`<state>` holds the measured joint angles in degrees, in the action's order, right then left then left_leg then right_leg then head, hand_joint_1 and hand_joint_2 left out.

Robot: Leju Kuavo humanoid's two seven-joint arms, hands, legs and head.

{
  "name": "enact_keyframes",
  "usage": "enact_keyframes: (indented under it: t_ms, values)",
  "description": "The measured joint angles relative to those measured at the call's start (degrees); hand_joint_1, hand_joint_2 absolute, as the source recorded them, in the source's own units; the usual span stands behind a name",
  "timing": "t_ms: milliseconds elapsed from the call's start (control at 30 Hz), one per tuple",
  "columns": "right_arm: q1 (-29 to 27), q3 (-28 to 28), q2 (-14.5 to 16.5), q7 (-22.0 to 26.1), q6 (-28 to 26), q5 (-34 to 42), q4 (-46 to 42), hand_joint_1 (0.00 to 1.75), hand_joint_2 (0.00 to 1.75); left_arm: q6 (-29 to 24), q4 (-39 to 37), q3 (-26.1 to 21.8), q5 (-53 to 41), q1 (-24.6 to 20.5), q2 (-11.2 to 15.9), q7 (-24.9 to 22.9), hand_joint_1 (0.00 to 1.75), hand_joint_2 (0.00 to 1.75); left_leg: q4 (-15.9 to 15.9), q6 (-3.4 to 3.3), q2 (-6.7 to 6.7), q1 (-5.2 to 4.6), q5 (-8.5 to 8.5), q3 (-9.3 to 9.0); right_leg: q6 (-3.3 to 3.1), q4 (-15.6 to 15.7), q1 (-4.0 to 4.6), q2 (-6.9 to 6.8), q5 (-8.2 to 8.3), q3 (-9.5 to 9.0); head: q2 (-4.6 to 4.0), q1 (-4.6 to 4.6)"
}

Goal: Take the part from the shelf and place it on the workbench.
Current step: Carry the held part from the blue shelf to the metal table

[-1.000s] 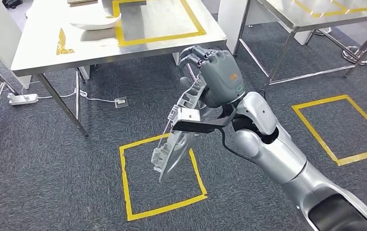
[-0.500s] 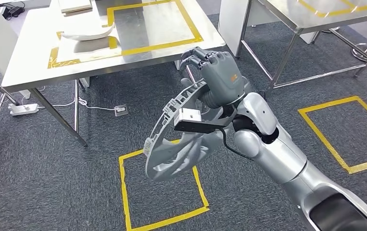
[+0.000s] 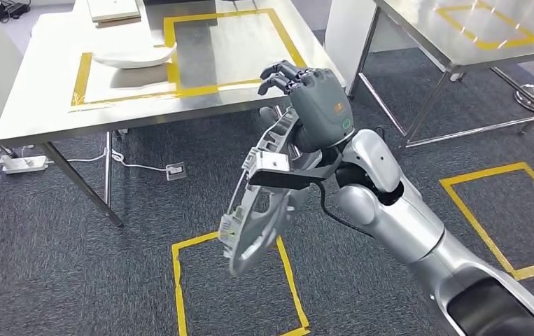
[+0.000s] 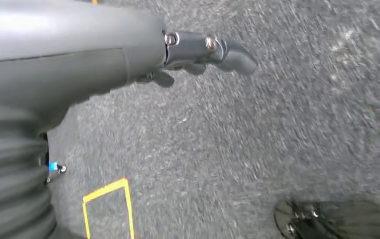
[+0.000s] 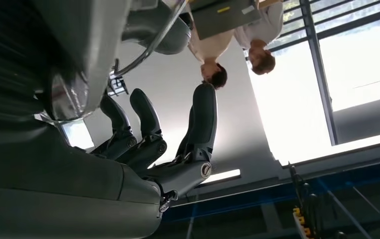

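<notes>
Head view: right hand [image 3: 314, 105] grips one grey part [image 3: 260, 203]; two workbenches [image 3: 47, 105] beyond.

White curved piece [image 3: 132, 56]: on the steel table [image 3: 40, 112]
Power strip [image 3: 22, 163]: on the carpet under that table
Floor socket [image 3: 175, 169]: near the strip

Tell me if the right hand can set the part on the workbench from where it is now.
No: the right hand holds the part over the floor, short of the workbench.
</notes>
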<state>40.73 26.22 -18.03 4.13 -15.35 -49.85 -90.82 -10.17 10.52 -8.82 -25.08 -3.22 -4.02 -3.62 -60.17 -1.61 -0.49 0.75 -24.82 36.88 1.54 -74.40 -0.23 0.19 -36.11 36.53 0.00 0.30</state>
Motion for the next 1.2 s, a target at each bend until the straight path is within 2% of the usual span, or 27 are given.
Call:
enact_keyframes:
  t_ms: [33,67,100,133,200,233,267,333,367,433,500,533,567,600,633,700,733,767,833,900,933,1000,1033,1067,1100,1133,1200]
  values:
    - [-0.12,0.02,0.0,-0.08,-0.03,-0.14,0.05,1.75,1.75,0.01,0.0,-0.01,-0.09,0.03,-0.02,-0.01,0.0,1.75,0.0,0.01,-0.15,-0.01,-0.7,-0.76,0.05,-1.07,-0.02,0.0,-1.96,1.98,0.0,0.01]
    - [-0.24,0.04,0.0,-0.12,-0.05,-0.26,0.11,1.75,1.75,0.02,0.0,-0.01,-0.15,0.08,-0.04,-0.02,0.0,1.75,0.0,0.05,-0.29,-0.01,-1.4,-1.6,0.0,-0.62,-0.03,-0.01,-2.94,3.18,0.0,0.01]
    - [-0.32,0.05,0.0,-0.14,-0.07,-0.33,0.15,1.75,1.75,0.03,-0.01,-0.01,-0.18,0.13,-0.07,-0.04,0.0,1.75,0.0,0.14,-0.41,-0.02,-2.12,-2.52,-0.13,1.2,-0.03,-0.01,-2.43,3.7,0.0,0.02]
    - [-0.37,0.07,0.0,-0.16,-0.1,-0.37,0.17,1.75,1.75,0.03,-0.01,-0.01,-0.21,0.14,-0.1,-0.05,0.0,1.75,0.01,0.25,-0.51,-0.03,-2.87,-3.46,-0.38,4.23,0.0,-0.03,-0.05,3.64,0.0,0.02]
    - [-0.41,0.1,0.01,-0.19,-0.15,-0.37,0.31,1.75,1.75,0.04,-0.05,-0.01,-0.25,0.1,-0.19,-0.05,0.0,1.75,-0.09,0.66,-0.74,-0.18,-4.34,-5.09,-1.03,11.13,0.27,-0.1,7.63,3.21,0.0,0.06]
    - [-0.43,0.12,0.02,-0.24,-0.19,-0.4,0.38,1.75,1.75,0.06,-0.05,-0.01,-0.31,0.04,-0.22,-0.09,0.0,1.75,-0.06,0.96,-0.84,-0.29,-5.02,-5.66,-1.31,13.36,0.45,-0.09,10.71,2.89,0.0,0.04]
    - [-0.44,0.14,0.02,-0.28,-0.21,-0.46,0.45,1.75,1.75,0.08,-0.05,-0.01,-0.44,0.01,-0.26,-0.14,0.0,1.75,-0.25,1.29,-0.95,-0.41,-5.46,-6.14,-1.54,14.53,0.51,-0.06,12.43,2.66,0.0,0.03]
    - [-0.22,0.1,0.05,-0.39,-0.26,-0.62,0.48,1.75,1.75,0.13,0.01,-0.01,-0.85,-0.07,-0.26,-0.27,0.0,1.75,-1.24,2.01,-0.92,-0.52,-5.48,-6.24,-2.04,14.88,0.38,0.05,12.67,1.58,0.0,-0.03]
    - [0.0,0.04,0.08,-0.38,-0.3,-0.68,0.53,1.75,1.75,0.13,0.02,-0.01,-1.08,-0.09,-0.26,-0.3,0.0,1.75,-2.93,2.33,-0.77,-0.52,-5.01,-5.57,-2.43,15.03,0.24,0.05,12.43,0.99,0.0,-0.05]
    - [0.36,-0.22,0.14,-0.27,-0.46,-0.73,0.78,1.75,1.75,0.14,0.07,-0.01,-1.35,-0.23,-0.26,-0.31,0.0,1.75,-8.39,2.92,-0.39,-0.43,-5.0,-2.2,-3.09,15.19,0.12,-0.01,11.61,-0.26,0.0,-0.09]
    - [0.43,-0.42,0.17,0.01,-0.75,-0.74,1.4,1.75,1.75,0.14,0.08,-0.01,-1.44,-0.24,-0.31,-0.26,0.0,1.75,-14.29,3.34,-0.2,-0.3,-7.75,2.15,-3.38,15.2,0.1,-0.01,10.5,-1.39,0.0,-0.11]
    - [0.39,-0.45,0.17,0.16,-0.89,-0.77,1.81,1.75,1.75,0.14,0.08,-0.01,-1.48,-0.17,-0.33,-0.22,0.0,1.75,-15.88,3.5,-0.16,-0.24,-9.47,3.92,-3.36,15.19,0.08,0.03,9.91,-2.04,0.0,-0.11]
    - [0.35,-0.5,0.17,0.31,-1.03,-0.79,2.27,1.75,1.75,0.13,0.08,-0.01,-1.57,-0.09,-0.35,-0.16,0.0,1.75,-15.96,3.57,-0.14,-0.19,-10.47,4.97,-3.29,15.18,0.02,0.1,9.28,-2.78,0.0,-0.11]
    - [0.32,-0.58,0.17,0.42,-1.19,-0.81,2.69,1.75,1.75,0.1,0.08,0.0,-1.72,-0.04,-0.34,-0.09,0.0,1.75,-14.5,3.61,-0.11,-0.15,-10.2,5.28,-3.17,15.18,-0.07,0.16,8.62,-3.61,0.0,-0.12]
    - [0.3,-0.68,0.17,0.51,-1.38,-0.86,3.08,1.75,1.75,0.04,0.08,0.01,-1.96,-0.02,-0.34,-0.01,0.0,1.75,-11.58,3.66,-0.06,-0.09,-8.39,4.85,-2.98,15.17,-0.19,0.2,7.91,-4.51,0.0,-0.12]
    - [0.25,-0.9,0.17,0.64,-1.77,-0.98,3.68,1.75,1.75,-0.15,0.04,0.06,-2.49,-0.02,-0.38,0.1,0.0,1.75,-4.46,3.57,0.28,0.12,-2.35,3.39,-2.42,15.06,-0.27,0.29,6.45,-5.94,0.0,-0.23]
    - [0.22,-1.01,0.17,0.69,-1.92,-1.05,3.91,1.75,1.75,-0.24,0.02,0.1,-2.73,-0.09,-0.43,0.09,0.0,1.75,-2.03,3.28,0.49,0.15,-0.16,2.7,-2.03,15.07,-0.21,0.36,5.73,-6.45,0.0,-0.24]
    - [0.14,-1.15,0.17,0.7,-2.0,-1.09,4.12,1.75,1.75,-0.33,0.01,0.15,-2.91,-0.15,-0.48,0.06,0.0,1.75,-0.67,2.82,0.65,0.21,1.03,2.33,-1.58,14.98,-0.1,0.41,5.28,-6.92,0.0,-0.24]
    - [-0.02,-1.62,0.15,0.74,-2.15,-1.11,4.41,1.75,1.75,-0.61,0.07,0.2,-3.13,-0.34,-0.54,0.02,0.0,1.75,-0.29,1.74,0.67,0.19,0.93,1.51,-0.8,14.74,0.01,0.44,5.03,-7.56,0.0,-0.08]
    - [-0.12,-2.15,0.1,0.8,-2.26,-1.12,4.65,1.75,1.75,-1.09,0.18,0.21,-3.19,-0.48,-0.57,0.1,0.0,1.75,-0.18,0.85,0.55,0.25,0.6,0.61,-0.3,12.21,-0.11,0.28,5.17,-6.51,0.0,0.03]
    - [-0.14,-2.32,0.08,0.83,-2.28,-1.13,4.77,1.75,1.75,-1.34,0.23,0.21,-3.2,-0.58,-0.58,0.15,0.0,1.75,-0.15,0.48,0.5,0.26,0.3,0.15,-0.07,9.57,-0.2,0.19,4.76,-4.87,0.0,0.05]
    - [-0.24,-2.43,0.07,0.86,-2.3,-1.14,5.14,1.75,1.75,-1.61,0.28,0.21,-3.19,-0.74,-0.61,0.19,0.0,1.75,-0.14,0.11,0.44,0.19,-0.54,-0.56,0.35,2.92,-0.23,0.09,2.38,-0.06,0.0,0.1]
    - [-0.37,-2.44,0.07,0.86,-2.28,-1.15,5.35,1.75,1.75,-1.64,0.28,0.21,-3.19,-0.75,-0.63,0.19,0.0,1.75,-0.14,0.04,0.4,0.15,-0.99,-0.96,0.44,0.48,-0.24,0.09,1.04,2.17,0.0,0.1]
    - [-0.5,-2.44,0.07,0.86,-2.25,-1.18,5.58,1.75,1.75,-1.67,0.28,0.21,-3.17,-0.73,-0.65,0.19,0.0,1.75,-0.15,0.04,0.34,0.13,-1.48,-1.46,0.39,-0.51,-0.24,0.09,0.41,3.75,0.0,0.1]
    - [-0.59,-2.44,0.07,0.87,-2.21,-1.2,5.77,1.75,1.75,-1.69,0.28,0.21,-3.16,-0.71,-0.66,0.2,0.0,1.75,-0.16,0.07,0.26,0.09,-1.97,-2.07,0.22,0.39,-0.22,0.08,1.11,4.36,0.0,0.1]
    - [-0.61,-2.45,0.07,0.87,-2.17,-1.23,5.91,1.75,1.75,-1.71,0.28,0.21,-3.15,-0.71,-0.66,0.2,0.0,1.75,-0.15,0.13,0.19,0.05,-2.48,-2.76,-0.1,3.06,-0.17,0.07,3.12,4.01,0.0,0.1]
    - [-0.37,-2.54,0.07,0.87,-2.04,-1.27,6.13,1.75,1.75,-1.73,0.26,0.21,-3.13,-0.69,-0.75,0.22,0.0,1.75,-0.07,0.41,0.04,-0.05,-3.47,-3.92,-1.03,10.6,0.24,-0.1,8.4,1.9,0.0,0.09]
